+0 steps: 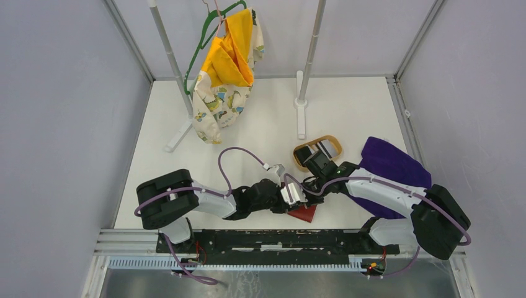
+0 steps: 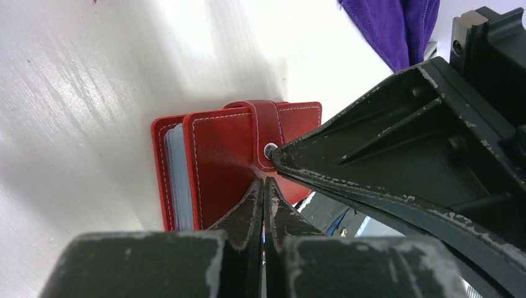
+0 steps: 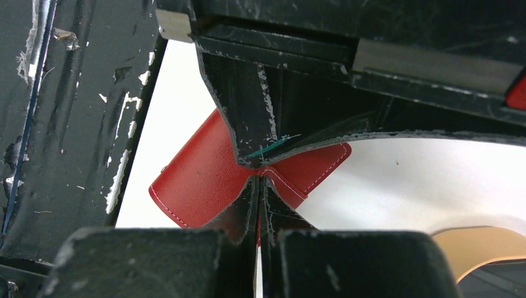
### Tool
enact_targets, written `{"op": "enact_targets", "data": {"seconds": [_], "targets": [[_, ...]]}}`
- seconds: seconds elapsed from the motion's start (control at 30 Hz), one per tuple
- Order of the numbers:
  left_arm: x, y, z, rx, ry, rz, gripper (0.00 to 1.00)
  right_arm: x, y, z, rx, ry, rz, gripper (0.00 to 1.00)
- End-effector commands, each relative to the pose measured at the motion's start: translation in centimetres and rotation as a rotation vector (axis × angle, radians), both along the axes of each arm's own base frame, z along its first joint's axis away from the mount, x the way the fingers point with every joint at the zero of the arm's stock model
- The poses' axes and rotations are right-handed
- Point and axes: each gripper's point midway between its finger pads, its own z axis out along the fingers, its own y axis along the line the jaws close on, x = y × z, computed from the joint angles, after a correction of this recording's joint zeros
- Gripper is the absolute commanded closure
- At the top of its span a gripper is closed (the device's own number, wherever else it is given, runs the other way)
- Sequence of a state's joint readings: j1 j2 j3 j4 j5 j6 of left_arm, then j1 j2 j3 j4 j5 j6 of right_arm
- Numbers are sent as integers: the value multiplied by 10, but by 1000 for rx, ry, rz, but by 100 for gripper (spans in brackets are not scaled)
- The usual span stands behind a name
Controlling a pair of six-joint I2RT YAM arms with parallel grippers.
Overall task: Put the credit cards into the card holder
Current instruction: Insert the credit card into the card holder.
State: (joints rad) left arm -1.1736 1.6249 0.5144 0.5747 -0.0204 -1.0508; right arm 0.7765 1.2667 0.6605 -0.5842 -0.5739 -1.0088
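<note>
White table (image 1: 260, 136), seen from above. At the rear, a yellow and patterned garment (image 1: 226, 74) hangs on a green hanger. A purple cloth (image 1: 394, 164) lies at the right side, with an oval wooden tray (image 1: 340, 148) just to its left.

I see the card holder (image 1: 305, 215) near the front edge, between the two arms, folded with its strap over the cover.

My left gripper (image 2: 263, 183) has its fingers pressed together with no gap, tips touching the cover below the strap. I cannot tell whether leather is caught between them.

My right gripper (image 3: 258, 177) is likewise fully closed, with its tips on the red leather. In the left wrist view one of its fingers touches the snap (image 2: 270, 149).

The credit cards (image 2: 175, 180) show as pale bluish stacked edges inside the holder.
</note>
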Motion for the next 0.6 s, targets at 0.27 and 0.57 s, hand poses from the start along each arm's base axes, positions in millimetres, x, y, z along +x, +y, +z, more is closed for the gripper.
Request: {"op": "enact_targets", "data": {"seconds": [0.27,0.57], "targets": [[6,34,-35,141,24,72,98,-41,-34,-28,-145,106,41,100],[7,29,-22,93,15,64,98,-40,-39,-27,-143,107,12,100]]}}
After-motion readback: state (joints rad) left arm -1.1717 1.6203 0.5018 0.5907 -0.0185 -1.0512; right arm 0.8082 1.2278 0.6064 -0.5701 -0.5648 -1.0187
